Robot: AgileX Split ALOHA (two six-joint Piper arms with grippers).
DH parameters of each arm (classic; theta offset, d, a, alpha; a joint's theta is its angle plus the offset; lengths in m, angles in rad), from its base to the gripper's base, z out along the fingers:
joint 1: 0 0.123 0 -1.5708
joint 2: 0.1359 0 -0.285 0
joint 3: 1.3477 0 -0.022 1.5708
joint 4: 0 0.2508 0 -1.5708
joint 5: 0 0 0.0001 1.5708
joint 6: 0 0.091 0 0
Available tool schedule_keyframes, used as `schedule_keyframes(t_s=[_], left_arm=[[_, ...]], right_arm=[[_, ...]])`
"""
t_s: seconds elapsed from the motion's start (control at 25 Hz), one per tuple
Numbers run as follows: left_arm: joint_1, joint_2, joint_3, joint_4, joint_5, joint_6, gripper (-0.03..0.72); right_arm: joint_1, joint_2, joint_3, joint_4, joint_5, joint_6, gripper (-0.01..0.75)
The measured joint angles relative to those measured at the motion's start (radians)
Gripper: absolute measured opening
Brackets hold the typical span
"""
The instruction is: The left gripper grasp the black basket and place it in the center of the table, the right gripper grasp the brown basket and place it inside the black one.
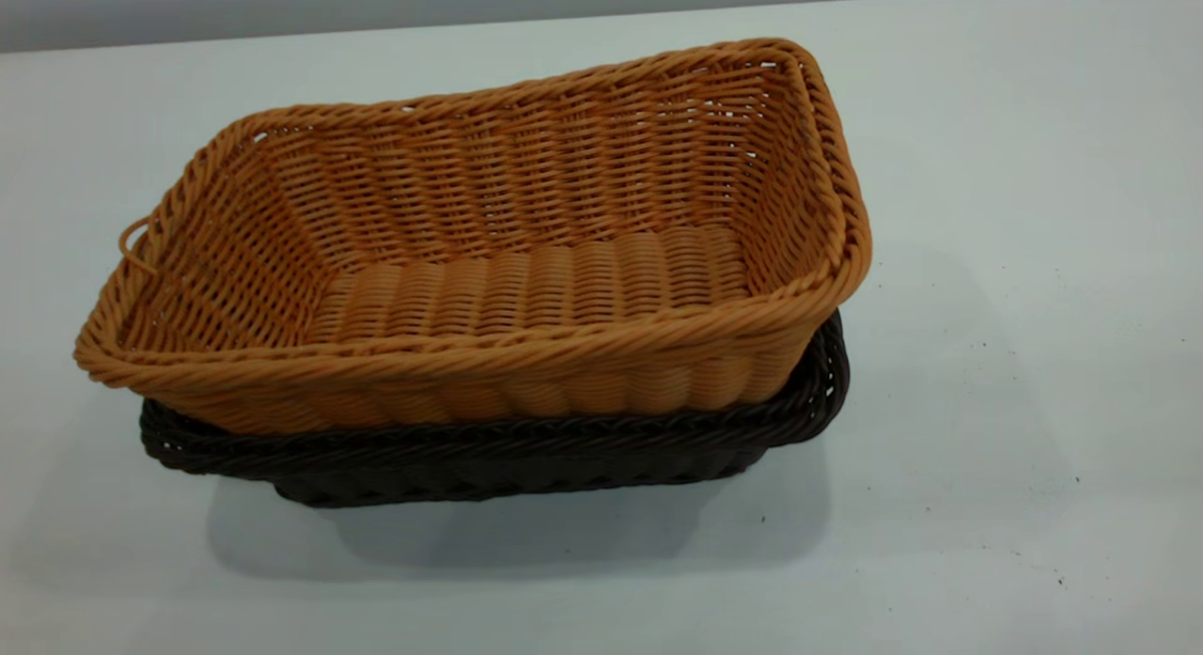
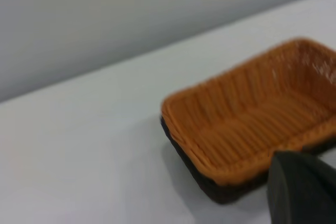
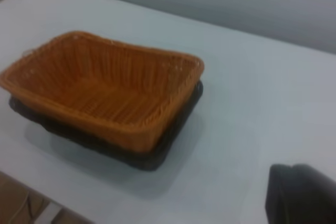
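The brown basket [image 1: 489, 260], orange-tan wicker with a small loop at its left short end, sits nested inside the black basket [image 1: 507, 462] on the white table [image 1: 987, 401]. It is tilted, its right end raised. Only the black basket's rim and lower wall show under it. The nested pair also shows in the left wrist view, brown basket [image 2: 252, 119] over black basket [image 2: 210, 182], and in the right wrist view, brown basket [image 3: 105, 87] over black basket [image 3: 142, 156]. No gripper appears in the exterior view. A dark part of each arm shows at each wrist view's corner, apart from the baskets.
The table's far edge [image 1: 601, 21] meets a grey wall behind the baskets. In the right wrist view the table's near edge [image 3: 42, 203] and floor below it show beside the baskets. Tiny dark specks dot the table at right.
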Motion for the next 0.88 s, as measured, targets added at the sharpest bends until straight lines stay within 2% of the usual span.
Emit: schedule_keyframes(t_s=[0.28,0.68,0.88], left_arm=[[0.0,0.002,0.112,-0.02,-0.001,-0.002,-0.001],[0.0,0.002,0.268,-0.017,-0.001,-0.004,-0.001],[0.0,0.002,0.299,0.018,-0.102,-0.01,-0.001]], right_arm=[[0.0,-0.05,0.17,0.001,-0.061,-0.015,0.0],[0.001,-0.06,0.176,0.004,-0.07,-0.011,0.0],[0.001,-0.06,0.175,0.004,-0.069,-0.01,0.0]])
